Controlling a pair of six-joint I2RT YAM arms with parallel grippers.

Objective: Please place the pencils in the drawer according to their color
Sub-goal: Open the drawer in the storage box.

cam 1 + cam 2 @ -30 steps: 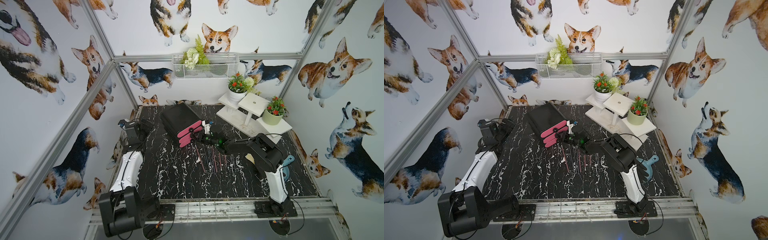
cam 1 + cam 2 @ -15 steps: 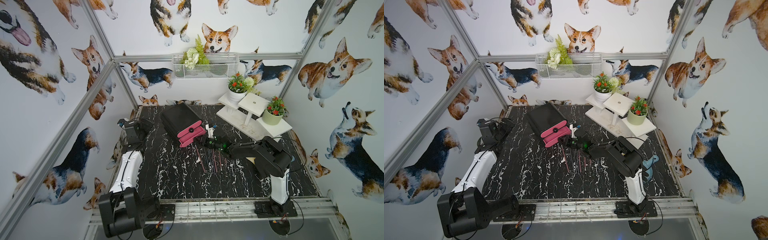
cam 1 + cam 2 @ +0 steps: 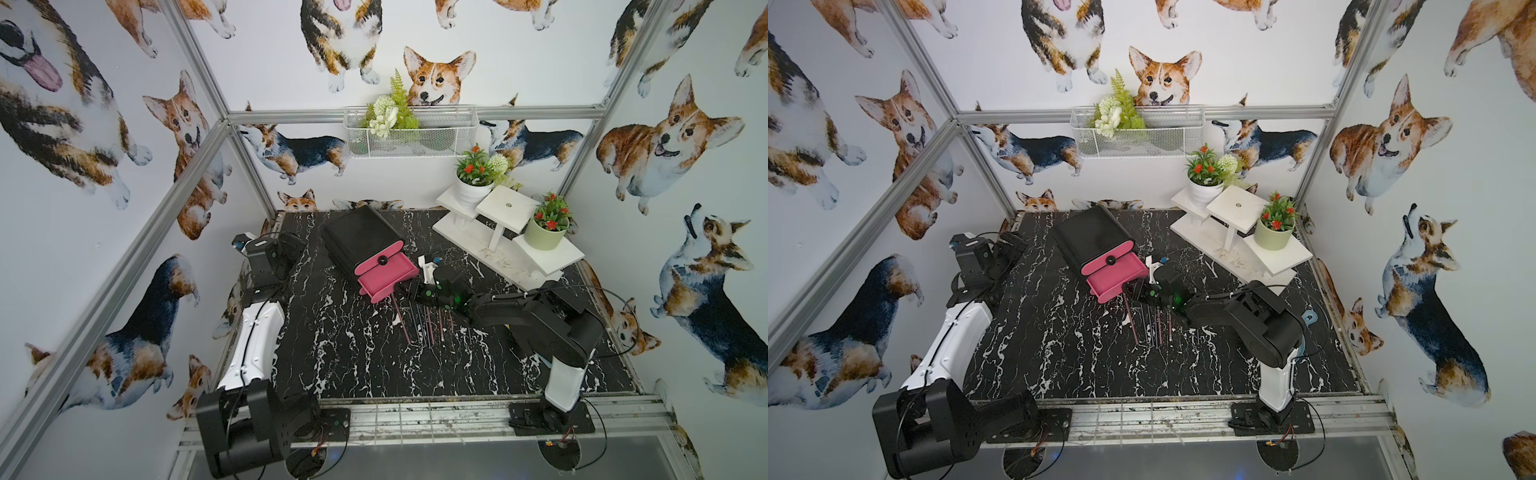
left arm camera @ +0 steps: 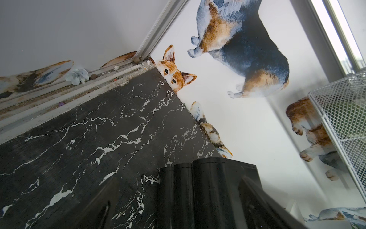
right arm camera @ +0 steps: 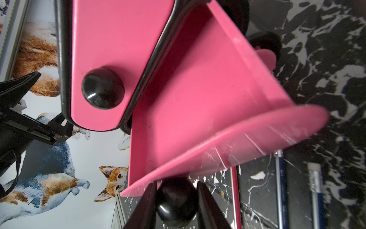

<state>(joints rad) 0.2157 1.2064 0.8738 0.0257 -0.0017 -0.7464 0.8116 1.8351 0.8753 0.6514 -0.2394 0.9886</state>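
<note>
The black drawer cabinet (image 3: 359, 239) lies at the back middle of the marble table. Its upper pink front (image 5: 111, 59) is closed. The drawer (image 3: 386, 276) below it is pulled out, and its pink tray (image 5: 198, 103) looks empty. My right gripper (image 5: 176, 198) is shut on that drawer's round black knob (image 5: 176, 206), one finger on each side. Several pencils (image 3: 424, 324) lie side by side on the table just in front of the drawer, under my right wrist; a pink pencil (image 5: 234, 190) and bluish ones (image 5: 280, 178) show beside the knob. My left gripper (image 3: 291, 245) is open at the back left, holding nothing.
A white stepped stand (image 3: 498, 232) with two potted plants stands at the back right. A wire basket (image 3: 409, 133) hangs on the back wall. The left wrist view shows the cabinet's black rear (image 4: 208, 188) close by and the table's back corner (image 4: 156, 69).
My right gripper has drawn back toward the front right with the knob in it, and the drawer has slid out of the cabinet. The left arm has not moved.
</note>
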